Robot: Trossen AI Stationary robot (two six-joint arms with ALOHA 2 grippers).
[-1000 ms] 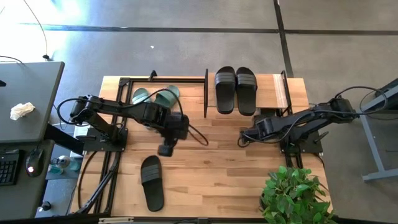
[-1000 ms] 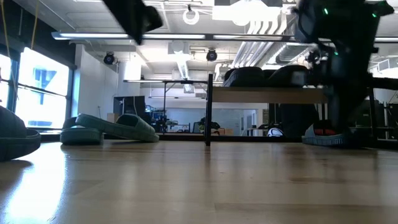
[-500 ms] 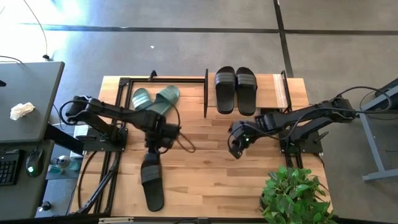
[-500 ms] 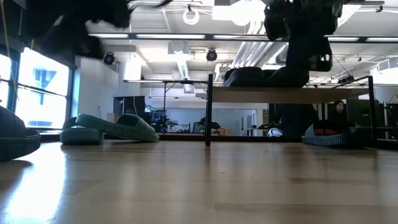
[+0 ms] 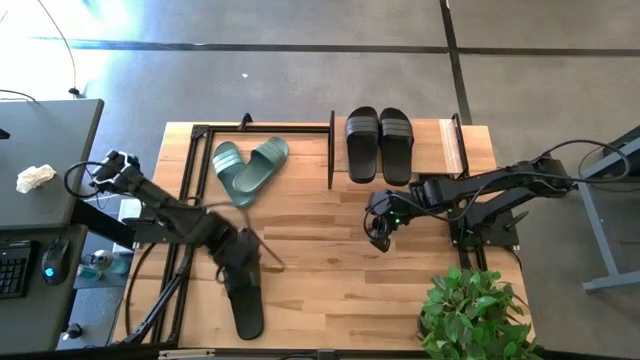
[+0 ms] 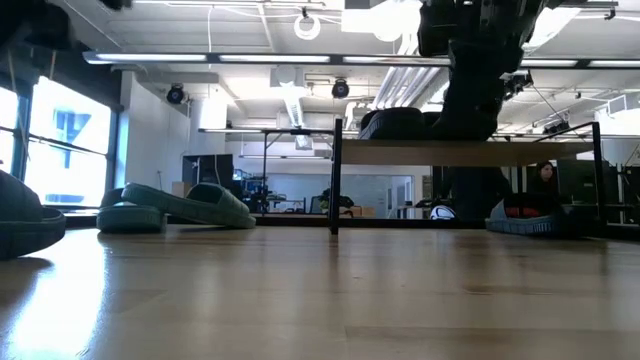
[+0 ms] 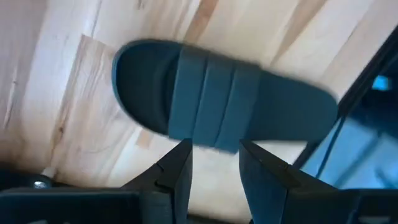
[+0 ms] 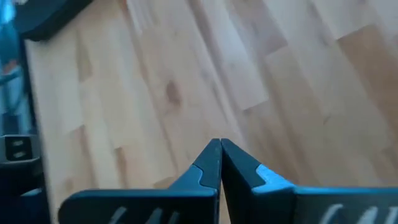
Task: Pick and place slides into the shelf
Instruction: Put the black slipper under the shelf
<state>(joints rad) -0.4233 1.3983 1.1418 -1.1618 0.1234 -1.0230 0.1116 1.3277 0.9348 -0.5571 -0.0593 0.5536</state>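
1 black slide (image 5: 246,297) lies on the table (image 5: 330,290) near its front-left edge, toe toward the shelf side. The left gripper (image 5: 240,255) hovers well above its toe end, fingers (image 7: 177,177) parted with a clear gap. 2 black slides (image 5: 379,143) sit side by side on the shelf (image 5: 440,148) top board, and 2 green slides (image 5: 248,166) lie inside the open black frame (image 5: 205,135). The right gripper (image 5: 378,232) hangs over bare table mid-right, fingers pressed together on nothing.

Black pair (image 5: 379,144) on shelf board (image 5: 432,146); green pair (image 5: 249,166) beside; lone black slide (image 5: 245,297) on table front-left.
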